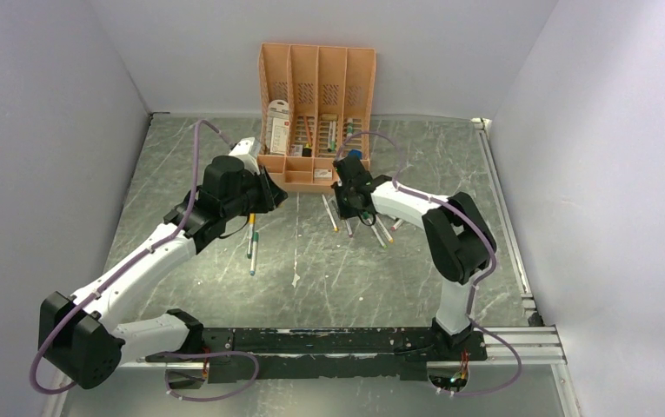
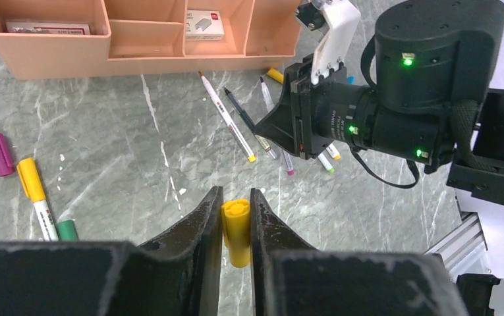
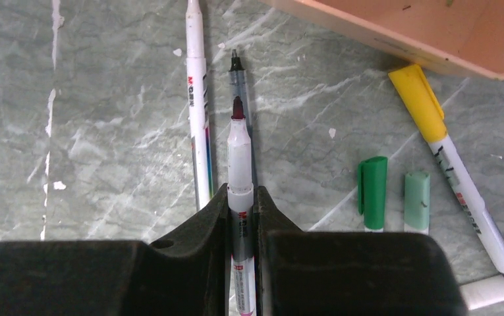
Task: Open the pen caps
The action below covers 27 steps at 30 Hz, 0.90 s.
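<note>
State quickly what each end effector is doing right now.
Left end effector: closed on a yellow pen cap.
Right end effector: closed on an uncapped pen.

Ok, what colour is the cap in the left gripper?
Yellow. The cap, pinched in the left gripper, shows best in the left wrist view.
</note>
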Motion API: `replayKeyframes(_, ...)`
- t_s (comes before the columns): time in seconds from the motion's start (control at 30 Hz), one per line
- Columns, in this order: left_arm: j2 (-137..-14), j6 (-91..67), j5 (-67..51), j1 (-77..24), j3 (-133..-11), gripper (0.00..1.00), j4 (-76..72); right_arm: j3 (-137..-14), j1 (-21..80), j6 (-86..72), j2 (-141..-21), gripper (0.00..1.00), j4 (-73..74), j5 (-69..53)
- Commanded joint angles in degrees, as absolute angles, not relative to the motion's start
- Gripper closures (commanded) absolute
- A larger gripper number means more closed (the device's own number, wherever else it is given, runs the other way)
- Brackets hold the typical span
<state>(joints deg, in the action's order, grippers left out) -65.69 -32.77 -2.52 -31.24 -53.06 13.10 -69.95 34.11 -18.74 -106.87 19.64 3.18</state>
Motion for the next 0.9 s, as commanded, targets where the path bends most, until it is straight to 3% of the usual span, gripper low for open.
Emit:
replayKeyframes(0.0,-65.5,-31.4,-1.1,-30.8,-53.7,0.88,13.8,-72.6,33.5,-17.5,-109.0,0.96,19.0,2.8)
replayKeyframes(0.53,-67.6,-31.5,-1.6,-30.9,-54.2,0.88,12.9,-74.3,33.3,-17.6,-111.4,0.77,17.6,-0.9)
replayKeyframes(0.87,-68.9,-31.3,-0.7,-30.8,-54.4,0.87,14.2,-74.5,33.2,-17.5,-110.3,0.73,18.4,-1.0)
